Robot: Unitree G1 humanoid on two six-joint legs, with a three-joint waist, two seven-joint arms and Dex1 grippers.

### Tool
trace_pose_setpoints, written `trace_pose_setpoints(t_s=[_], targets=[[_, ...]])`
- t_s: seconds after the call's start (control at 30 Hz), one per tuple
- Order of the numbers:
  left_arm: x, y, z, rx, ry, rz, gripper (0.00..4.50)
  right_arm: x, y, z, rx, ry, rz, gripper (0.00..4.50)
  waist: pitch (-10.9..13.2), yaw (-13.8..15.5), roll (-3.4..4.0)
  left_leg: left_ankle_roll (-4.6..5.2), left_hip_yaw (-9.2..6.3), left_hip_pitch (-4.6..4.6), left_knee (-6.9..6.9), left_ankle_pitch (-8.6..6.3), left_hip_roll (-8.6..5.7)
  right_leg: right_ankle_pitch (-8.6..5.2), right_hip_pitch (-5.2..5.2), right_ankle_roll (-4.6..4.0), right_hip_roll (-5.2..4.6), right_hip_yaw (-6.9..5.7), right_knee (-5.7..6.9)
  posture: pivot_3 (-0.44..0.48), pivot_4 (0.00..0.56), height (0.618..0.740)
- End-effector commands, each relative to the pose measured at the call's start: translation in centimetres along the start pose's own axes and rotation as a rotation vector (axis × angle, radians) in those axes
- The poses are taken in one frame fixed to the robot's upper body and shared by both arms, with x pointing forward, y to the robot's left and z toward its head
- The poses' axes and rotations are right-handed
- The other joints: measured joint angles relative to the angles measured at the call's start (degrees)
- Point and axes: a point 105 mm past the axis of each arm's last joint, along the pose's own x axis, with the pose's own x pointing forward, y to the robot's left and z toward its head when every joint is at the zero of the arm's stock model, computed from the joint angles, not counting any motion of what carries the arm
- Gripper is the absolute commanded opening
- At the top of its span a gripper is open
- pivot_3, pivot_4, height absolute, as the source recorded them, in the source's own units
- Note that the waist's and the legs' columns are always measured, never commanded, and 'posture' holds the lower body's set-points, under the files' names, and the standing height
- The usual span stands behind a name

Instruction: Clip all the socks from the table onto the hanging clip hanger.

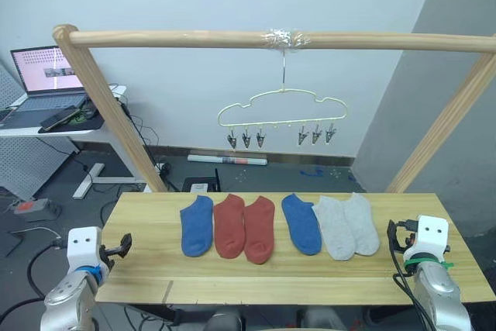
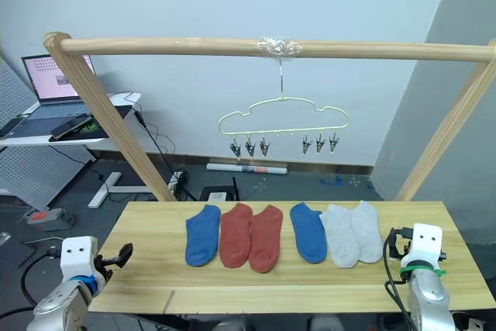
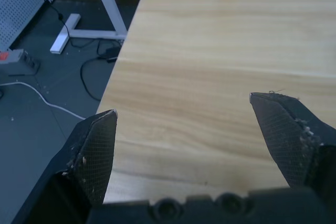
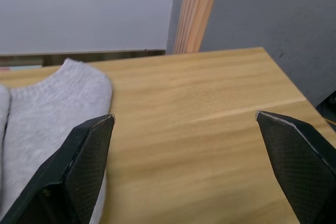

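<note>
Socks lie side by side across the middle of the table (image 1: 155, 284): a blue sock (image 1: 197, 225), two rust-red socks (image 1: 229, 225) (image 1: 260, 228), a second blue sock (image 1: 301, 223) and two light grey socks (image 1: 334, 226) (image 1: 361, 222). The pale yellow-green clip hanger (image 1: 282, 110) hangs above them from the wooden pole (image 1: 194, 38), and its metal clips (image 1: 246, 139) hold nothing. At the table's left end my left gripper (image 3: 184, 114) is open over bare wood. My right gripper (image 4: 185, 119) is open at the right end, just right of the outer grey sock (image 4: 47, 108).
The pole frame's slanted legs (image 1: 108, 106) (image 1: 442, 129) rise behind the table's two far corners. A laptop (image 1: 48, 75) sits on a white desk at the far left. Cables lie on the floor beneath it.
</note>
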Motion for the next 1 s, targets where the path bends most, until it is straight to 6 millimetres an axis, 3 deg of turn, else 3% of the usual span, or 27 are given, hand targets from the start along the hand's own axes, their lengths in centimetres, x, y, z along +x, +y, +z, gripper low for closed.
trace_pose_setpoints(t_s=[0.03, 0.17, 0.37, 0.47, 0.57, 0.73, 0.83, 0.97, 1.0], targets=[[0.2, -0.1, 1.6, 0.008, -0.061, 0.004, 4.49, 0.3, -0.6, 1.3, -0.004, -0.055, -0.02, 4.5, -0.1, 0.0, 0.19, 0.0, 0.05, 0.0, -0.01, 0.0, 0.01, -0.01, 0.06, -0.02, 0.0, 0.03, 0.01, -0.028, 0.005, 0.74], [-0.2, -0.2, 1.2, 0.036, -0.058, -0.003, 4.49, 0.4, -0.3, 1.8, -0.019, -0.069, 0.003, 4.5, -0.2, -0.1, 0.22, -0.01, 0.26, 0.0, -0.02, -0.01, 0.02, -0.02, 0.02, -0.02, 0.02, 0.22, -0.01, -0.032, 0.0, 0.74], [-0.5, -3.1, 2.5, 0.168, -0.12, -0.105, 4.49, 0.6, 1.3, 4.3, -0.102, -0.162, 0.121, 4.5, -0.2, -0.1, 0.19, -0.03, 0.47, 0.04, 0.0, -0.02, -0.02, 0.0, 0.0, 0.0, 0.02, 0.5, -0.02, -0.024, 0.0, 0.74], [-1.5, -6.1, 4.6, 0.163, -0.205, -0.194, 4.49, 0.4, 4.5, 5.8, -0.146, -0.185, 0.336, 4.5, -0.2, -0.1, 0.21, -0.03, 0.45, 0.05, 0.01, -0.02, 0.02, 0.0, 0.01, 0.0, 0.05, 0.48, 0.01, -0.036, 0.0, 0.74], [-2.8, -9.5, 6.6, 0.045, -0.286, -0.306, 4.49, -0.3, 7.7, 7.2, -0.203, -0.215, 0.556, 4.5, -0.2, -0.2, 0.2, -0.03, 0.49, 0.06, 0.02, -0.02, 0.03, 0.0, 0.03, 0.01, 0.05, 0.51, 0.0, -0.048, 0.0, 0.74], [-5.0, -15.1, 10.3, 0.008, -0.432, -0.474, 4.49, -2.2, 11.5, 11.6, -0.119, -0.323, 0.821, 4.5, -0.2, -0.1, 0.15, -0.02, 0.48, 0.03, 0.03, -0.02, 0.04, 0.06, 0.02, 0.11, 0.1, 0.5, -0.02, -0.056, 0.0, 0.74], [-5.6, -17.9, 12.4, 0.025, -0.507, -0.547, 3.62, -3.6, 13.7, 14.3, -0.118, -0.382, 0.956, 4.5, -0.1, -0.1, 0.13, -0.02, 0.49, 0.03, 0.05, -0.02, 0.03, 0.06, 0.02, 0.11, 0.12, 0.51, -0.02, -0.06, 0.0, 0.74], [-4.8, -20.0, 13.6, 0.012, -0.523, -0.563, 2.38, -5.2, 15.7, 16.5, -0.112, -0.424, 1.078, 4.5, -0.2, -0.1, 0.09, -0.02, 0.49, 0.07, 0.11, -0.01, 0.03, 0.07, 0.09, 0.11, 0.14, 0.5, -0.02, -0.073, 0.0, 0.74], [-4.7, -20.5, 13.7, 0.022, -0.529, -0.575, 2.38, -5.3, 16.0, 16.8, -0.124, -0.432, 1.092, 4.5, -0.2, -0.2, 0.06, -0.02, 0.5, 0.06, 0.11, -0.01, 0.02, 0.08, 0.09, 0.13, 0.14, 0.5, -0.03, -0.075, 0.0, 0.74]])
